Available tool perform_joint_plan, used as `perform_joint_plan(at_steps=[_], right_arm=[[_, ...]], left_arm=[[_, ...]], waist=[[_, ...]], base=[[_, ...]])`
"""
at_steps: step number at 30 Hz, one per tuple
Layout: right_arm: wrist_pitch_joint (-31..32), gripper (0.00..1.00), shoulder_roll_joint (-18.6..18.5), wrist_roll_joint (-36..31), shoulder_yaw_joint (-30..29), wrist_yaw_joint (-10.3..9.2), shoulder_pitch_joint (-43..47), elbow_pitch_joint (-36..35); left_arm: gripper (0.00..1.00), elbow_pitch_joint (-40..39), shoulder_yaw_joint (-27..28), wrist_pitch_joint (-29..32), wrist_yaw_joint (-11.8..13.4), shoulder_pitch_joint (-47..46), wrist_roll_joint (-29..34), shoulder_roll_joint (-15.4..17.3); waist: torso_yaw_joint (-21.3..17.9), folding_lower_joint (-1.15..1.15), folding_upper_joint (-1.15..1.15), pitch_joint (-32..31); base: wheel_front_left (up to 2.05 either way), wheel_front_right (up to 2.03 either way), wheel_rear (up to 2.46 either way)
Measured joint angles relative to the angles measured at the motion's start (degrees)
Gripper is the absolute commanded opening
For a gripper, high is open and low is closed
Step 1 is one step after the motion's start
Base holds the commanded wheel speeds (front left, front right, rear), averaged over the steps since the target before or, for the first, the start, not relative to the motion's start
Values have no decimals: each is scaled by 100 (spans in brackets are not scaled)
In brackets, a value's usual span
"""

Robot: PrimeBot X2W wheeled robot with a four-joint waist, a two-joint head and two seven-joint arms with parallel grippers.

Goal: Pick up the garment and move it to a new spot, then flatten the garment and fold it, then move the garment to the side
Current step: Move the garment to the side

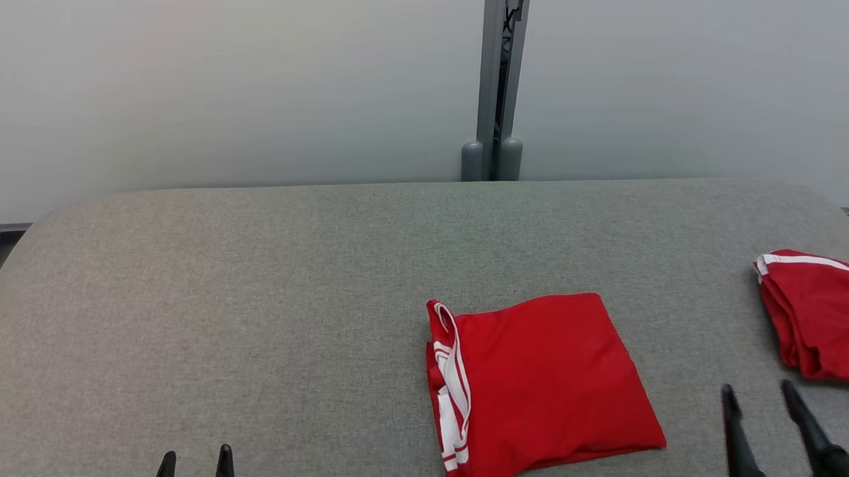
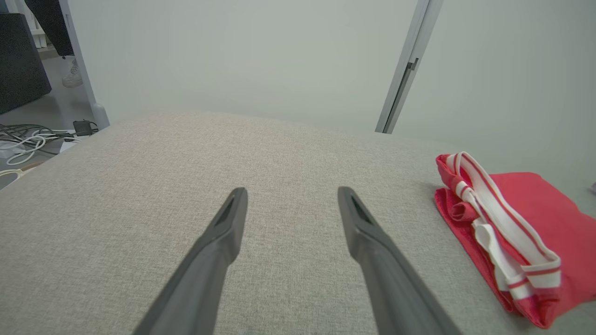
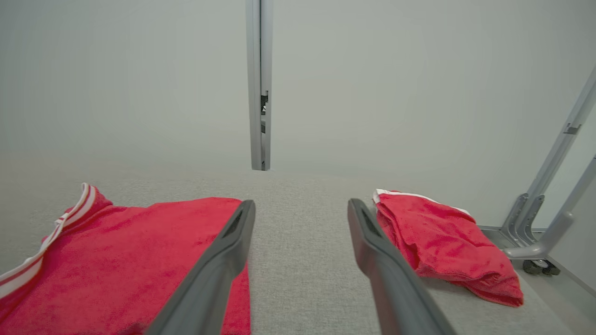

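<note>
Folding looks pretty much done: the red square-folded garment with white-striped trim (image 1: 546,384) lies flat on the grey fabric-covered tabletop (image 1: 253,296), right of centre and near the front edge, with its striped band stacked along the left side. Neither gripper touches it. The left gripper (image 1: 197,454) hangs over bare fabric well to the garment's left, its two dark fingers spread apart and holding nothing. The right gripper (image 1: 757,386) sits near the garment's right corner, fingers also apart and empty. It's over the gap between that garment and a second, lumpier red cloth bundle with a white edge (image 1: 817,316) by the table's right edge. Best guess is that the jaws are wide because the fold is finished and only the move to the side remains. The right arm seems better placed for that. Layered cloth like this probably slides apart if pinched by one layer, so a grab through the whole stack makes sense.
</note>
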Motion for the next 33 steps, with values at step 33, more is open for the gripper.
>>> perform_joint_plan(at_steps=[33], right_arm=[[387,0,565,671,3485,1,-4266,4651]], left_arm=[[100,-64,-805,0,34,-696,-31,1]], waist=[[1211,0,0,1150]], base=[[0,0,0]])
